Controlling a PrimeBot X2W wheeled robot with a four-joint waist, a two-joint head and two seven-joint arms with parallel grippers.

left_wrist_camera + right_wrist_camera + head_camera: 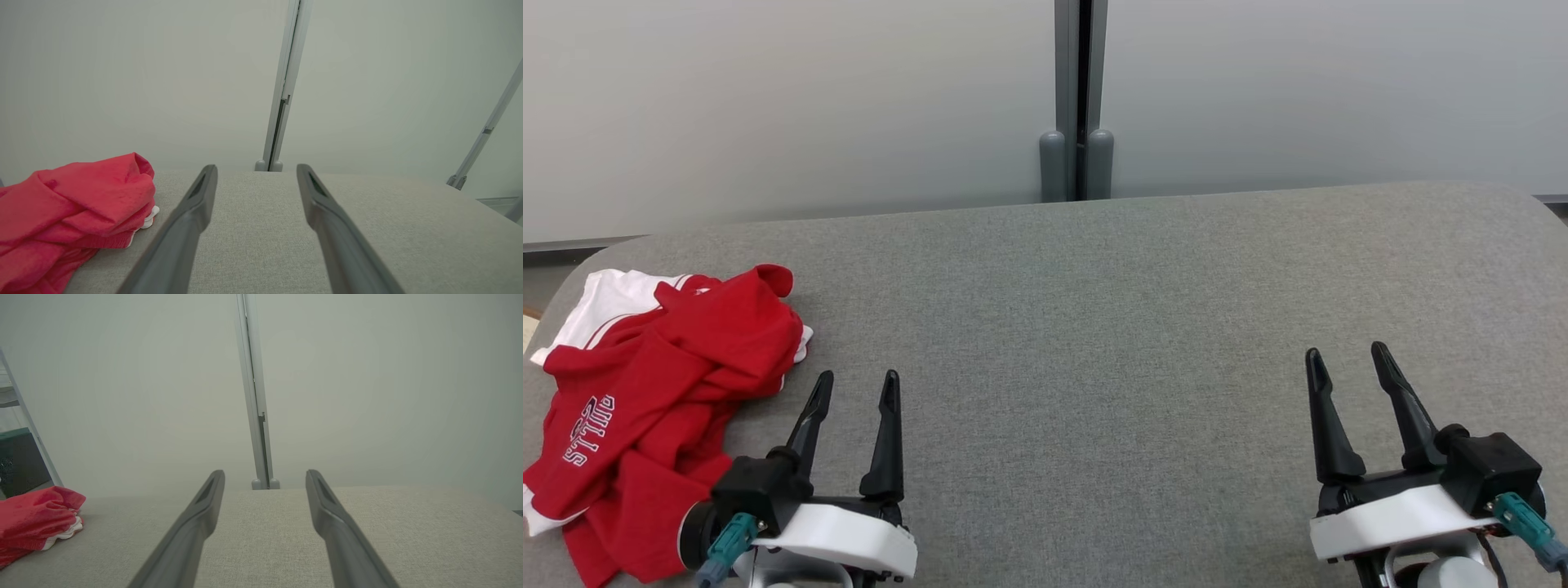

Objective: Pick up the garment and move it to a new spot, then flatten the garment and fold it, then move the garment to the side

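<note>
A crumpled red garment with white trim and white lettering lies at the left end of the grey table. My left gripper hovers just right of it, open and empty, apart from the cloth. At the lower right my right gripper is also open and empty, far from the garment. In the left wrist view the garment bunches up left of the gripper. In the right wrist view the garment lies at the far left, well away from the gripper.
A pale frosted partition with a grey post stands behind the table's far edge. The table's rounded corners fall away at far left and far right. A dark green box sits beyond the left end.
</note>
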